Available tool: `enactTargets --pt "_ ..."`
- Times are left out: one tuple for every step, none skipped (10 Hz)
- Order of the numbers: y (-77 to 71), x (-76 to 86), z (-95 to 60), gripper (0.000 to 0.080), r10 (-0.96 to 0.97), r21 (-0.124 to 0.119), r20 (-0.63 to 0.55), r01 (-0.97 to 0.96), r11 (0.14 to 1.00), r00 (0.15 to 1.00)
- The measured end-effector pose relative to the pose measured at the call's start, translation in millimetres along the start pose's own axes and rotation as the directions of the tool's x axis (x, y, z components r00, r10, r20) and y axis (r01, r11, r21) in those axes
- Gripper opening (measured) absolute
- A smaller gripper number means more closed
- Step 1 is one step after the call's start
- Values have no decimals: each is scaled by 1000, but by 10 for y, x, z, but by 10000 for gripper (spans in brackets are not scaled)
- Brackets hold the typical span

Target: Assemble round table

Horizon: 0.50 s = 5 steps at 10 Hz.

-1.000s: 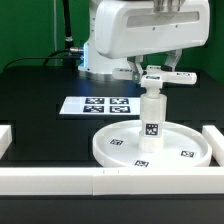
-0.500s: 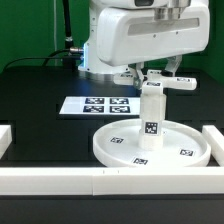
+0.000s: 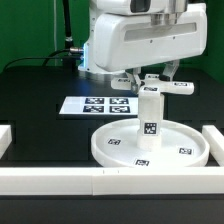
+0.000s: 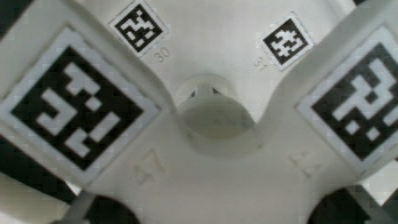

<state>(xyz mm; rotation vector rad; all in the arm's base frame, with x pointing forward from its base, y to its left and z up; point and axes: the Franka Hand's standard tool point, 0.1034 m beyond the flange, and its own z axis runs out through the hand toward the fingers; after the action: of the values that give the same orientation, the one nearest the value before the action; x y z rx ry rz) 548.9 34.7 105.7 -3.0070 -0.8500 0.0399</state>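
Observation:
The large round rimmed disc (image 3: 118, 146) lies flat on the black table. The short cylinder leg (image 3: 149, 122) stands upright at its centre. The cross-shaped piece (image 3: 162, 85) sits level on top of the leg. My gripper (image 3: 153, 74) comes straight down on the cross-shaped piece and its jaws are closed on it. The wrist view is filled by the cross-shaped piece (image 4: 205, 120), its tagged arms spreading from a round hub. The dark fingertips (image 4: 103, 208) show at either side of my gripper (image 4: 214, 206), with white plastic filling the space between them.
The marker board (image 3: 97, 104) lies flat behind the disc toward the exterior view's left. Long white border blocks run along the front (image 3: 100, 181), the left (image 3: 5, 138) and the right (image 3: 214, 140). The robot's base (image 3: 95, 60) stands behind.
My wrist has come slightly lower. The cross-shaped piece has come down with it on top of the leg. The disc and leg have stayed in place.

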Motion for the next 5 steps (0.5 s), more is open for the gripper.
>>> enactTargets --pt "-1 1 -2 446 -1 0 0 1 1000 1000" --pt "-1 1 -2 446 -1 0 0 1 1000 1000" --pt "0 1 -2 446 -1 0 0 1 1000 1000" --pt "0 1 -2 446 -1 0 0 1 1000 1000" --pt "0 1 -2 446 -1 0 0 1 1000 1000"
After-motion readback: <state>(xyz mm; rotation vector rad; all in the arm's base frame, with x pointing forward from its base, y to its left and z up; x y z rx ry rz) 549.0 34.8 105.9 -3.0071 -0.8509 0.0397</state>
